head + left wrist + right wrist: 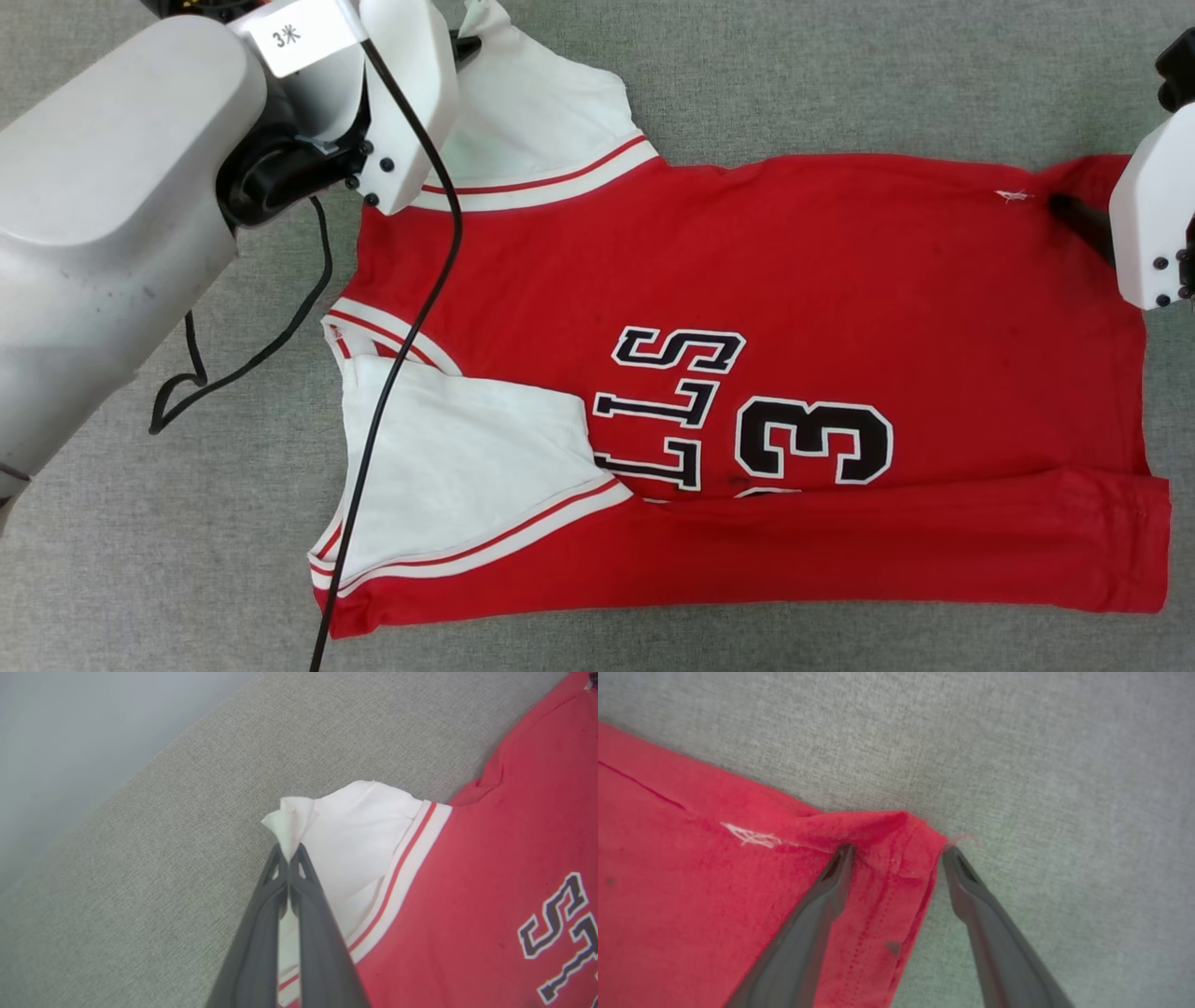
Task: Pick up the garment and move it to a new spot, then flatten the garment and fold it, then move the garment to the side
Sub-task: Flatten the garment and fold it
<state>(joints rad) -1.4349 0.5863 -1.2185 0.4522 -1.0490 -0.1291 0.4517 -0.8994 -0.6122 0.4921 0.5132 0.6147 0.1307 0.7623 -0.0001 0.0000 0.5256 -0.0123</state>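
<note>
The red sports jersey (840, 280), with white short sleeves and a dark "3", lies spread sideways on the grey cloth-covered bench (840, 75), its near edge folded over. My left tool (289, 851) is pinched tight on the far white sleeve (355, 830). My right tool (896, 851) gapes wide, straddling the far hem corner: one finger rests on red cloth, the other on the bench.
</note>
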